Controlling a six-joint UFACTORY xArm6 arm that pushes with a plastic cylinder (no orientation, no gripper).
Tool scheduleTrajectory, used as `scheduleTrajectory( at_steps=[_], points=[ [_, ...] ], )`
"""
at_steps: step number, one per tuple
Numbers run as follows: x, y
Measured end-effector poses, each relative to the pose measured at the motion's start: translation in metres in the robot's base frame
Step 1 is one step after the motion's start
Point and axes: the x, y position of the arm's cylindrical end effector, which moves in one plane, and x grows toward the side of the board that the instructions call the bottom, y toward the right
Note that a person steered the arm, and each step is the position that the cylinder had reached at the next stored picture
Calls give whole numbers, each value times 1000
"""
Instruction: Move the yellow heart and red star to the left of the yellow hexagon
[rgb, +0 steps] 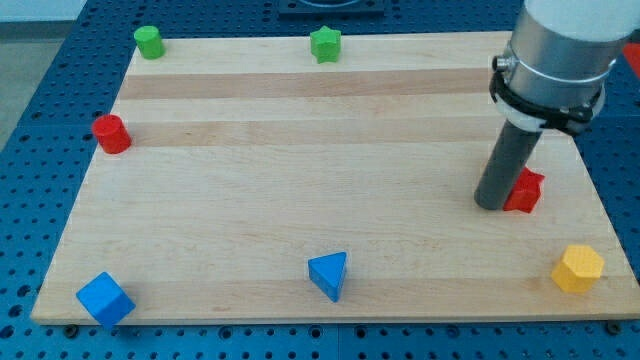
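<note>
Blue cube (104, 298) nearest; my tip (491, 204) half-hiding red star (525, 190).

1. Upper housing (565, 40): broad cylinder, light grey metallic finish, cut off by the view's top edge.
2. Collar (545, 100): black band encircling the housing's lower rim, with a small black lug projecting on the view's left side.
3. Rod (505, 165): straight, dark grey to black cylinder, narrower than the housing, matte surface.
4. My tip (491, 205): flat, blunt lower end, same dark colour.
5. Cables, screws, markings: cannot be made out.
</note>
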Motion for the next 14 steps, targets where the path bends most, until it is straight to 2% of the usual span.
scheduleTrajectory(
  at_steps=[2,5,8,9,11,14],
  points=[
    [-6,0],
    [-55,-18],
    [-128,-24],
    [-127,-22],
    [-97,24],
    [6,47]
  ],
)
